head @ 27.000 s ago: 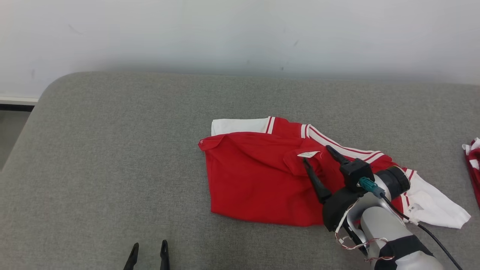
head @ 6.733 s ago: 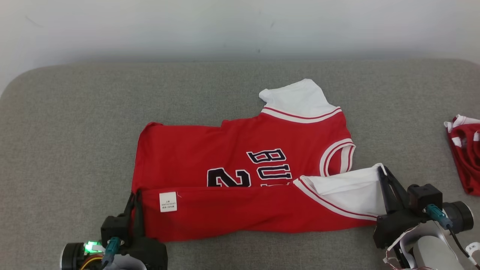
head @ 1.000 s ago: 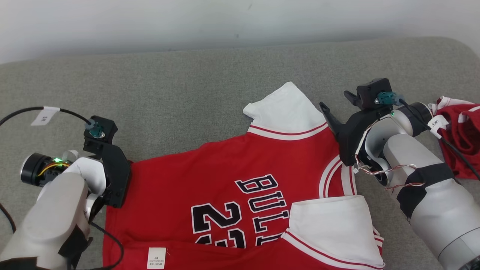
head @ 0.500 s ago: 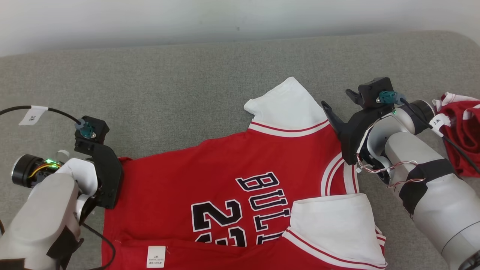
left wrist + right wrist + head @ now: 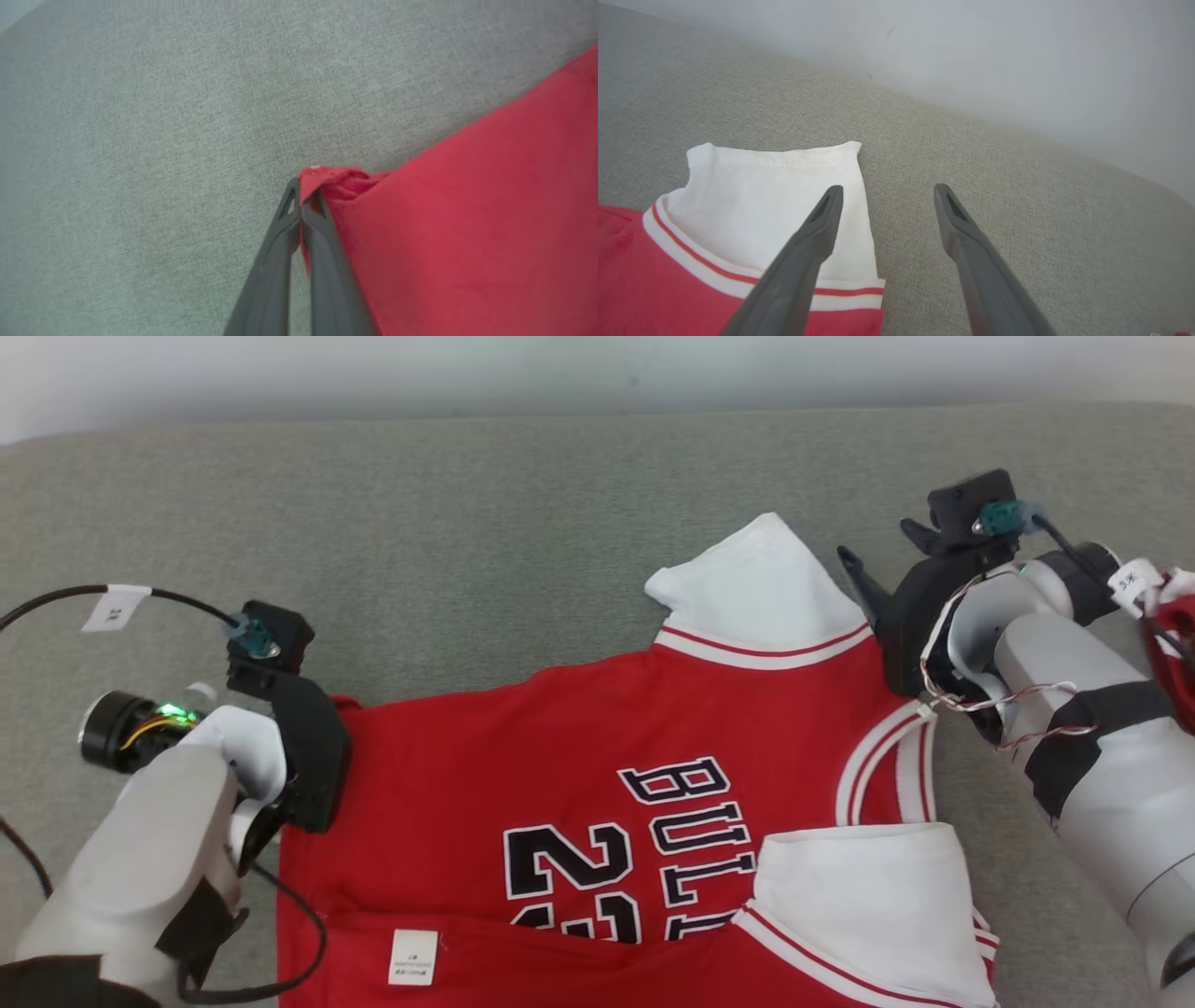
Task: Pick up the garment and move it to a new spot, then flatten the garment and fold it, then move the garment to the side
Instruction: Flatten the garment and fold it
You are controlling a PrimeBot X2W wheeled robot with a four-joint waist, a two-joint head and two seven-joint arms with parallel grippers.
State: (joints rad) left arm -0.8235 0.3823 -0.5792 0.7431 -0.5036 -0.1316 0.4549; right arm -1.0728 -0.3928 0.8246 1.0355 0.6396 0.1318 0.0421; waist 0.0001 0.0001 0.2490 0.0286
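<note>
Jersey corner pinched in left end effector, right end effector spread beside white sleeve.

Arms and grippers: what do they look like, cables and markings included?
The left gripper and right gripper each have two long, dark grey, tapering fingers on a black housing. The left forearm and right forearm are pale grey with black bands. Teal connectors feed black cables with white tags; thin red-and-white wires loop at the right wrist.

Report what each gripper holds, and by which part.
The left gripper, jaws shut, pinches the jersey by a red hem corner. The right gripper, jaws open, holds nothing.
</note>
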